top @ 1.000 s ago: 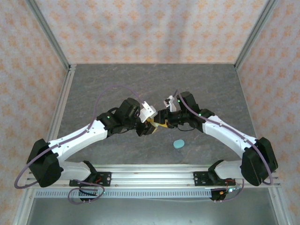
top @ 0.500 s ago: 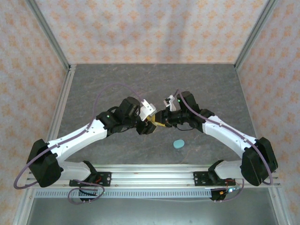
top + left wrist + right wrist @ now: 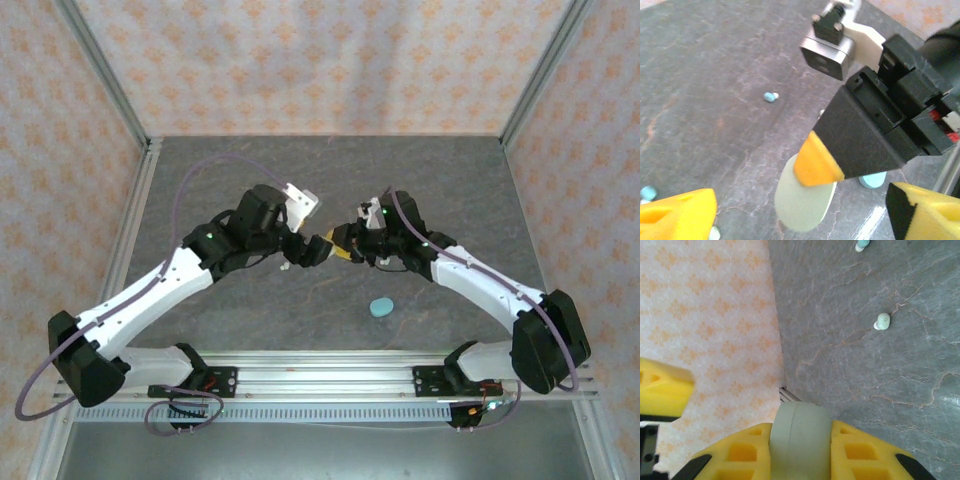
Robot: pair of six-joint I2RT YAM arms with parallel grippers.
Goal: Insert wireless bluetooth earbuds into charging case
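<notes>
My right gripper (image 3: 800,437) is shut on a pale green oval charging case (image 3: 799,427), held edge-on with its seam showing. In the left wrist view the same case (image 3: 802,212) hangs above the table under the right gripper's orange-tipped finger (image 3: 815,164). My left gripper (image 3: 305,250) stands open, its yellow fingers (image 3: 677,215) wide apart on either side of the case and clear of it. Tiny pale wireless bluetooth earbuds lie loose on the grey table: one (image 3: 771,96) beyond the case, one (image 3: 882,321) in the right wrist view, another (image 3: 861,245) at that view's top edge.
A second, light blue oval case (image 3: 381,307) lies on the table near the front, right of centre. Patterned walls and a metal frame enclose the table (image 3: 320,180). Another earbud (image 3: 647,192) lies by the left finger.
My left gripper has opened and let go of the green case, rising and moving toward the back. My right gripper has closed on the case and now holds it alone.
</notes>
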